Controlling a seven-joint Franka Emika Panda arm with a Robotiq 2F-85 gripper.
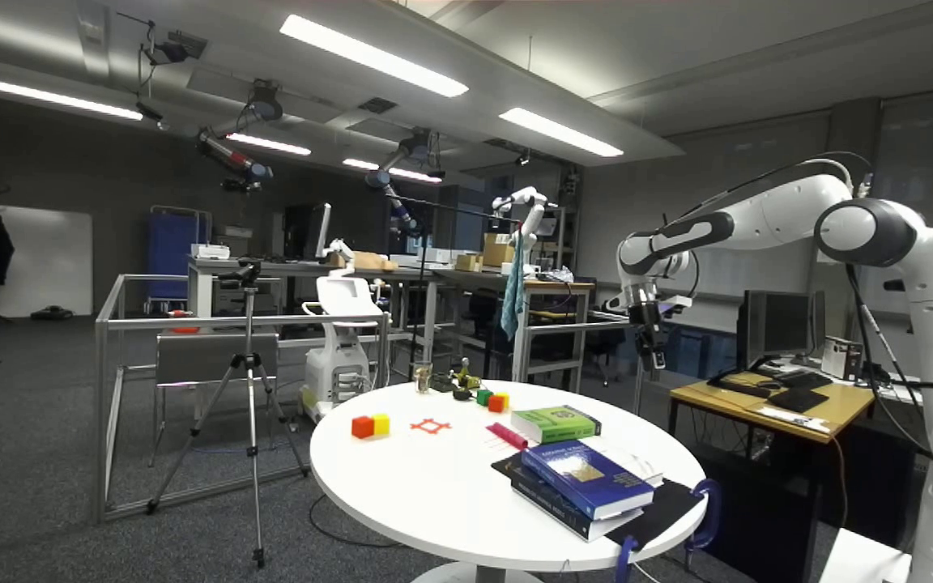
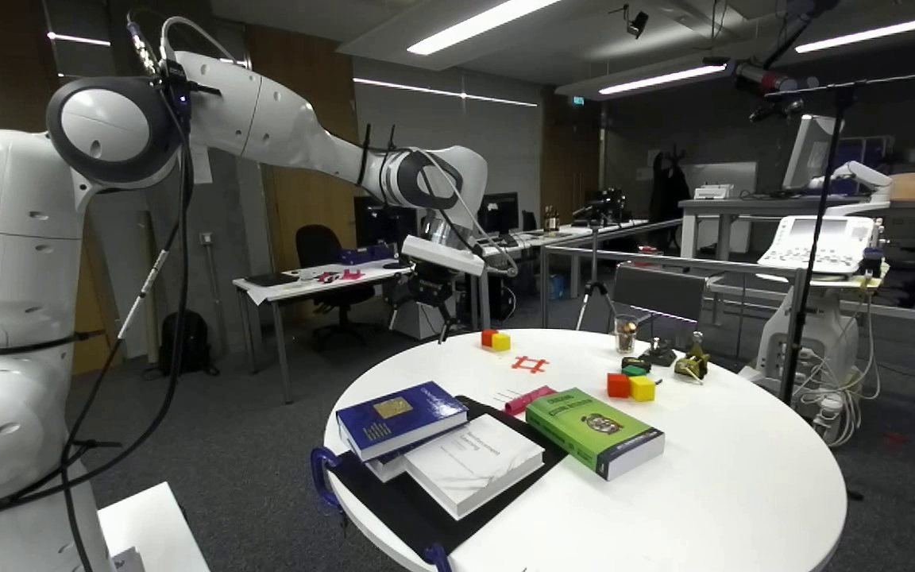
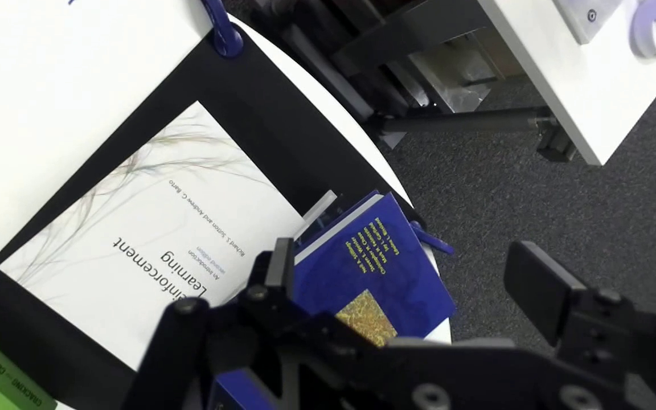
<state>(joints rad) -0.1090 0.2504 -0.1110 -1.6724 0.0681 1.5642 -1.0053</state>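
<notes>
I am watching the black two-finger claw point(image 3: 408, 276) hanging in the air, higher than the white round tabletop point(image 1: 418, 486) and near its edge; its fingers are standing wide apart. Nearest to it is lying the blue hardcover book point(image 1: 586, 476) with a gold square on the cover. In the wrist view it is showing between the fingers; in both exterior views it is lying well below the claw. It is resting on a thick dark-covered book point(image 1: 543, 504), above a flat black rectangular sheet point(image 3: 282, 125). Just beside, a white book point(image 3: 151, 228) titled Reinforcement Learning is lying; if they are touching, I am not able to tell. A thick green book point(image 2: 584, 425) is lying on the other side of the white one.

About the edges: in the wrist view, a corner of the blue book is covering part of the curved rim, and one finger is showing against the grey carpet floor point(image 3: 464, 188). Two blue clamps point(image 3: 227, 37) are sitting on the rim by the sheet. As for open room, air is separating the claw from the books, and in an exterior view white surface is stretching between the books and a pair of red and yellow cubes point(image 1: 369, 427).
</notes>
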